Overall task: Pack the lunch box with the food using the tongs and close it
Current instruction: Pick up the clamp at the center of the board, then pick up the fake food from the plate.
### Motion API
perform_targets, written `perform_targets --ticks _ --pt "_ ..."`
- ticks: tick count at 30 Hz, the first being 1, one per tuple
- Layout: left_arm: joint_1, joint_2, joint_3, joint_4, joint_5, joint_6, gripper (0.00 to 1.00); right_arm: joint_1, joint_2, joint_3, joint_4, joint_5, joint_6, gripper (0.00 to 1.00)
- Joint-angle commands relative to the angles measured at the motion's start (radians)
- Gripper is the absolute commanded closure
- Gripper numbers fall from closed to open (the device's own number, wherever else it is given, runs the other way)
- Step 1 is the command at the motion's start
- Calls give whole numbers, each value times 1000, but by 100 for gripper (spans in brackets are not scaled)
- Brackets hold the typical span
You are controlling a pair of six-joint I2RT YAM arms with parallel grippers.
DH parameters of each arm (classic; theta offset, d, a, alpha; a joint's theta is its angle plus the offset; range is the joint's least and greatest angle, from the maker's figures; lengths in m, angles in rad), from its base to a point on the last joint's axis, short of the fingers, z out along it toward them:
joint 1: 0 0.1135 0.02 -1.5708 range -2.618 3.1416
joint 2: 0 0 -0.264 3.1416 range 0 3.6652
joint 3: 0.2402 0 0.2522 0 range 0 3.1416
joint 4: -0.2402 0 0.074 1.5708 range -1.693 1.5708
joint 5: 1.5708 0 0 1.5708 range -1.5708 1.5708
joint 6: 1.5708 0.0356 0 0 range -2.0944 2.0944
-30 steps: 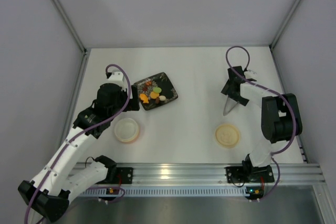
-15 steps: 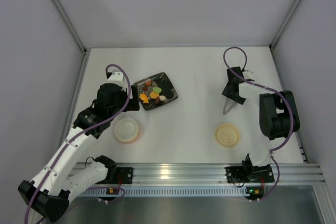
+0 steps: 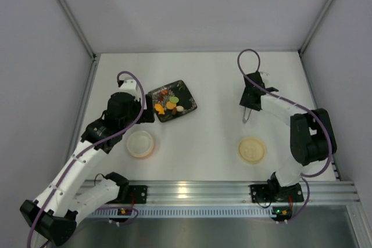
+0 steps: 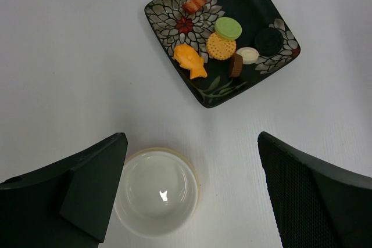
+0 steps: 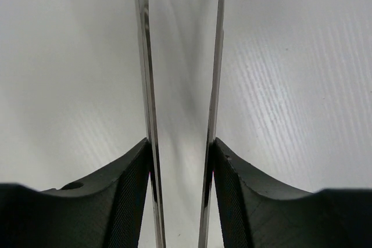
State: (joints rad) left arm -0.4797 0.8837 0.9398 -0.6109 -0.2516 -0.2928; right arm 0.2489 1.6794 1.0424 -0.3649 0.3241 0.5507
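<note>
The lunch box stands open and empty beside the left arm; in the left wrist view the lunch box lies under my left gripper, which is open wide above it. Its flat lid lies near the right arm's base. The food, small coloured pieces, sits on a dark floral plate. My right gripper is shut on the tongs. In the right wrist view its fingers press both slim silvery arms of the tongs, which run forward side by side.
The floral plate lies just beyond the lunch box. White walls enclose the table on the left, back and right. A metal rail runs along the near edge by the arm bases.
My right gripper has closed on the tongs and carried them leftward, away from the right wall. The left arm has not moved.
</note>
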Motion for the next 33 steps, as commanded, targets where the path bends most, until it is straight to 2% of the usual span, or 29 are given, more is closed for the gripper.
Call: perform_targets --ticks 1,13,22,26,33 --pt "-2 -11 21 48 -2 -2 1 76 -122 62 -45 -3 -40 56" --pt "-3 -6 34 22 3 -8 1 202 -271 48 -135 -45 -73 56" --pt "-5 -46 22 -46 -80 -14 1 251 -412 57 -195 -154 -103 61" --pt "-3 -72 1 -53 -132 -9 1 343 -445 88 -230 -155 -103 61" --pt "-5 -110 -18 -69 -126 -32 1 493 -409 145 -246 -158 -90 65"
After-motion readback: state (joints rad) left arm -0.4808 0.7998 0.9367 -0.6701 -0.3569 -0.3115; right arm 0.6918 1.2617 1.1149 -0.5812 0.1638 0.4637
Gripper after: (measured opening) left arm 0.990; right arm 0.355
